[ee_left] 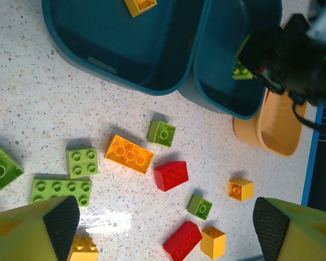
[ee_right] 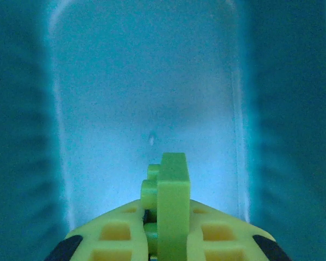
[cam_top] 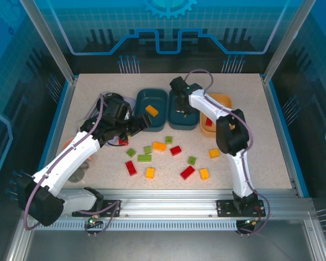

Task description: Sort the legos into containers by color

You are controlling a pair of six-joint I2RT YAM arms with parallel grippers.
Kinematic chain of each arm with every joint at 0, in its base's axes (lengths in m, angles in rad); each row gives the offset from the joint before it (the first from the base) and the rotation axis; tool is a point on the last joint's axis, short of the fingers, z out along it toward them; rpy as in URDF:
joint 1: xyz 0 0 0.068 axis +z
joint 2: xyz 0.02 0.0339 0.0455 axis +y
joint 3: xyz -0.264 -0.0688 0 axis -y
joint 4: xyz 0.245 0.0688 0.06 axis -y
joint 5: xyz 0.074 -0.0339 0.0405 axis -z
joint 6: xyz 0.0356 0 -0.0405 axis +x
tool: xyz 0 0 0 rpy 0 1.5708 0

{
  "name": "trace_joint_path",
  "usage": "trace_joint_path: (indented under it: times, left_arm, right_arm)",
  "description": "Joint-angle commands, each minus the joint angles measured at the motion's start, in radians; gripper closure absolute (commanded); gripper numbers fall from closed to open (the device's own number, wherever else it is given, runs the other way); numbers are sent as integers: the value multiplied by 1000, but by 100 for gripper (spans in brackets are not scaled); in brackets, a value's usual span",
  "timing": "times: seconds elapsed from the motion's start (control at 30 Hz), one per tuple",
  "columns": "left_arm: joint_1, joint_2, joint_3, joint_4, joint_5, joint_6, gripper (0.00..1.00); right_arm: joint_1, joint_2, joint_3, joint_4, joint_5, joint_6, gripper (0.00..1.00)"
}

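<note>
On the speckled pale desk (cam_top: 250, 141), nearer than the middle dark teal plastic tray (cam_top: 186, 123), about a dozen small loose plastic bricks (cam_top: 159, 145) in red, lime green and orange-yellow lie unsorted. Left of this tray and slightly nearer, the left tool (cam_top: 141, 124) hangs with its fingers spread wide and nothing between them. I judge it is ready for a next brick. Low inside this tray, the right tool (ee_right: 168, 244) pinches one lime green brick (ee_right: 173, 201), probably so it drops without bouncing out. Left of this tray, the second dark teal tray (cam_top: 152, 98) holds an orange-yellow brick (cam_top: 151, 111). Right of it, the pale orange tray (cam_top: 224, 101) holds a red brick (cam_top: 209, 122), so green seems meant for the middle.
</note>
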Motion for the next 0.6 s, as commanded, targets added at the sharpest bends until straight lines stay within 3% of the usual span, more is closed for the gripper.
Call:
trace_joint_path:
  times: [0.0, 0.13, 0.27, 0.3, 0.43, 0.57]
  left_arm:
    - [-6, -21, 29, -36, -37, -23, 14]
    - [-5, -55, 5, -52, -55, -37, 14]
    - [-6, -76, -15, -63, -59, -48, 14]
    - [-6, -79, -17, -67, -60, -49, 14]
    - [-6, -90, -20, -102, -68, -54, 14]
    - [-6, -110, -22, -164, -97, -57, 13]
  right_arm:
    - [-8, 148, 218, -232, 61, -106, 99]
    - [-14, 307, 461, -398, 153, -98, 100]
    - [-19, 339, 486, -391, 194, -106, 97]
    - [-21, 340, 486, -382, 195, -111, 93]
    - [-9, 308, 485, -319, 119, -176, 58]
    - [34, 169, 404, -194, 64, -254, 43]
